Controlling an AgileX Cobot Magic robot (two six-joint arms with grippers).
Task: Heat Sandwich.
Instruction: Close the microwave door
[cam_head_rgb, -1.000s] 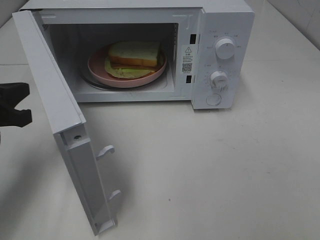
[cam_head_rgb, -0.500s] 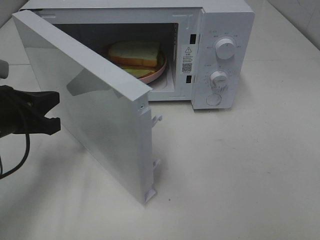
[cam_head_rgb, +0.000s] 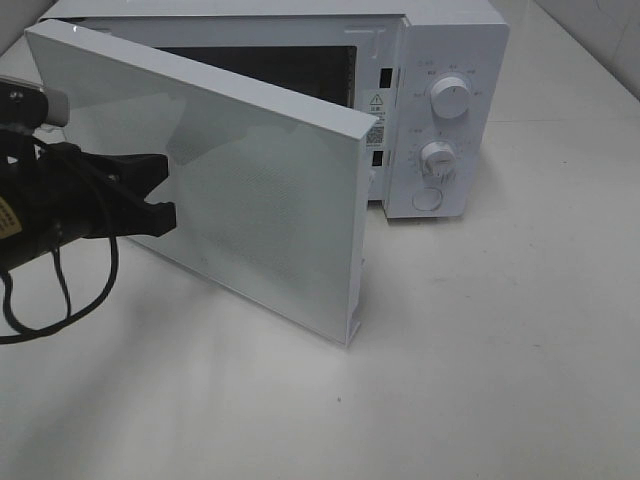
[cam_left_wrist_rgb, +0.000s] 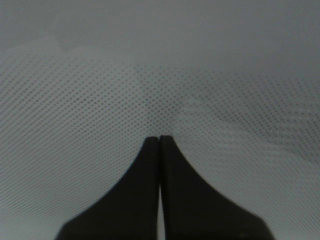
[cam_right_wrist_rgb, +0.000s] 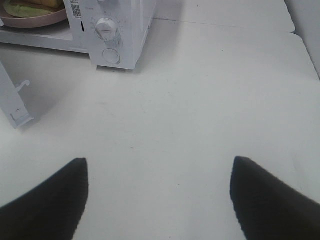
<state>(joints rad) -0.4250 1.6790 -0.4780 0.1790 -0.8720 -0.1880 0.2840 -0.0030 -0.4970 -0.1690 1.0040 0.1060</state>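
Note:
The sandwich lies on a pink plate inside the white microwave; only the right wrist view shows it, since the half-swung door hides it from above. My left gripper is shut, its tips pressed against the door's outer dotted face. The left gripper's jaws meet with nothing between them. My right gripper stands open over bare table in front of the microwave, well apart from it and holding nothing.
Two knobs and a round button sit on the microwave's right panel. The door's latch hooks stick out from its free edge. The white table stretches to the front and right.
The door has swung from wide open to about half shut, pushed by my left gripper moving right. The sandwich has gone out of sight in the high view. The right gripper stays open.

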